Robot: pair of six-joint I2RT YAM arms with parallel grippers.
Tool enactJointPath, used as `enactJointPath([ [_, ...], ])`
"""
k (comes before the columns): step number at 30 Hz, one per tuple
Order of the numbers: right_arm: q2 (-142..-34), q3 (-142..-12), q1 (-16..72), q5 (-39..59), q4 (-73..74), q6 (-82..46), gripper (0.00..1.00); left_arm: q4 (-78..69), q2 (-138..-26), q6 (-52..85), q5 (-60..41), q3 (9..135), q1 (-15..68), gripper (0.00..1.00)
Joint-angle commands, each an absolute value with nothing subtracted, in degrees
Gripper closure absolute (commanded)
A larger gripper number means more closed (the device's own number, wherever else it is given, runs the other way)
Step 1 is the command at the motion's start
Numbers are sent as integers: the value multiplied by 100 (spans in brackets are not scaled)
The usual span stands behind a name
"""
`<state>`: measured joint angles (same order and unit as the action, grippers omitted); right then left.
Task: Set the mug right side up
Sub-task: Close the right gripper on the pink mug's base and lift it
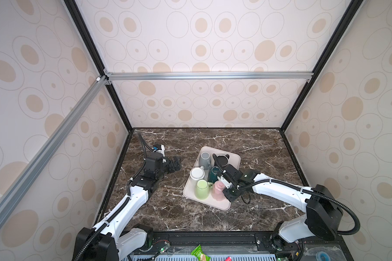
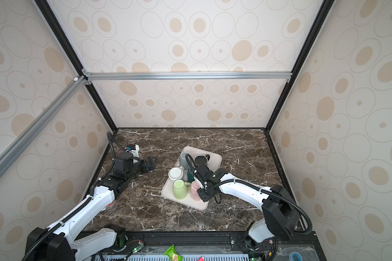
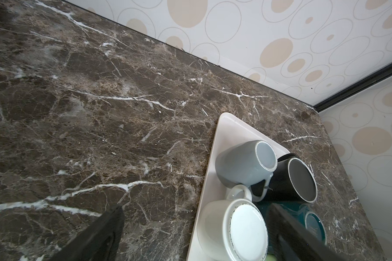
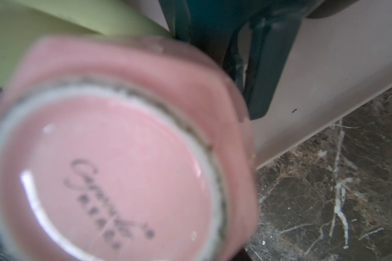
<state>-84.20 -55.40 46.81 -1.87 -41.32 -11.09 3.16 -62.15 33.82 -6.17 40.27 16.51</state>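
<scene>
The pink mug [image 4: 113, 162] sits base up on the tray [image 1: 233, 156] — right beneath my right gripper [image 1: 222, 188]. Gripping it or not, I cannot tell.

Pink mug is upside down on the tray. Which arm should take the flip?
Right, I'd say. The right gripper sits at the pink mug, whose base fills its wrist view; the left gripper hangs open over bare table, left of the tray.
</scene>
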Motion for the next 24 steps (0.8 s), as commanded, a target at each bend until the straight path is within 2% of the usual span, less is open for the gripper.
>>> enactJointPath([
  [1,-8445,-5713,4759,-431,-4228,-1191,75,198,-6214,3480,-642,4007,1669,2],
  [4,-8477,-5730,4776,-439,-4228,-1190,87,202,-6205,3470,-642,3997,1670,2],
  [7,-8475,-5733,4773,-426,-4227,-1190,90,215,-6182,3472,-642,3982,1670,2],
  [11,-8423,-5732,4781,-426,-4245,-1252,99,203,-6136,3497,-650,3934,1669,2],
  [24,-7608,-5432,4779,45,-4031,-1469,100,298,-6191,3595,-436,3921,1670,2],
])
